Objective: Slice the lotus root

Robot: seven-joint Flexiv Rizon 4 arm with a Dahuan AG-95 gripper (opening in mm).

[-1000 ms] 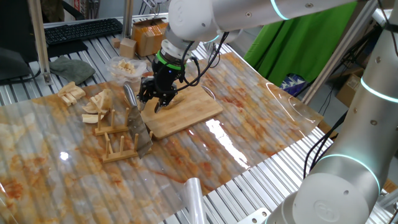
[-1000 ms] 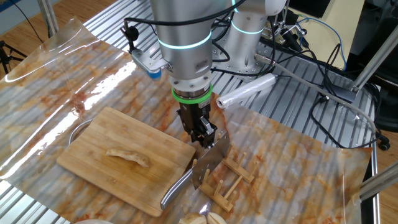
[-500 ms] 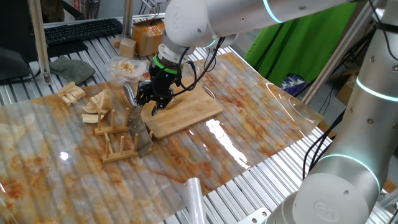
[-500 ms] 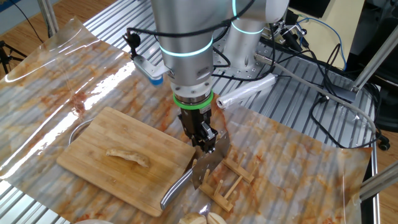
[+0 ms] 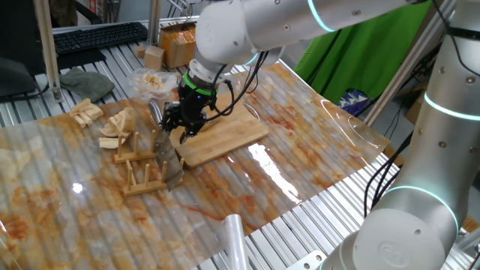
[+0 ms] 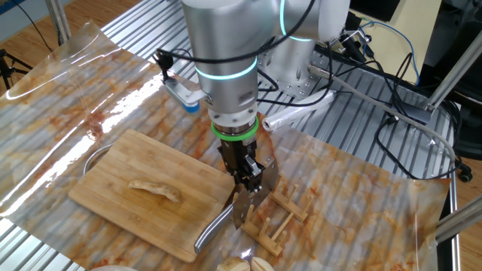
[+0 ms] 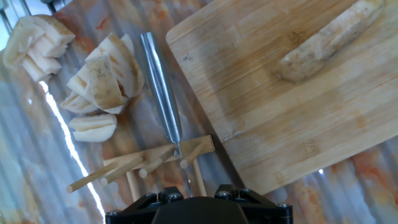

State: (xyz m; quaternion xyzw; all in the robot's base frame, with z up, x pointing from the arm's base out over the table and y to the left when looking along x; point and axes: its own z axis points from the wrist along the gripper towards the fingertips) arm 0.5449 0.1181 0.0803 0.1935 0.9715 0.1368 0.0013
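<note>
**Arm Drops to the Knife Rack While the Lotus Root Waits on the Board**

The gripper [image 6: 249, 179] hangs low over the wooden rack [image 6: 273, 218], right at the top edge of the cleaver [image 6: 252, 197] that stands on edge between the rack's pegs. The rack holds the blade upright so that its spine faces up, where two fingers can pinch it from above; the steel handle [image 7: 160, 87] juts out past the pegs, alongside the edge of the cutting board [image 6: 143, 188].

The jaws are parted, not yet pressed on the blade. In both fixed views the dark fingers overlap the metal, and the hand view shows the gripper body at its bottom edge, with the handle and pegs straight ahead. The fingers seem to straddle the spine.

The lotus root [image 6: 154, 190], a long pale strip, lies flat near the middle of the board, uncut and well apart from the gripper. It rests on the board so the blade has a firm surface under it.

Beyond the rack, a loose heap of tan wedge pieces [image 5: 118, 124] sits on the table's plastic sheet [image 5: 315, 142], clear of the work.

Judging by this, the step in hand is fetching the knife; slicing has not begun.
</note>
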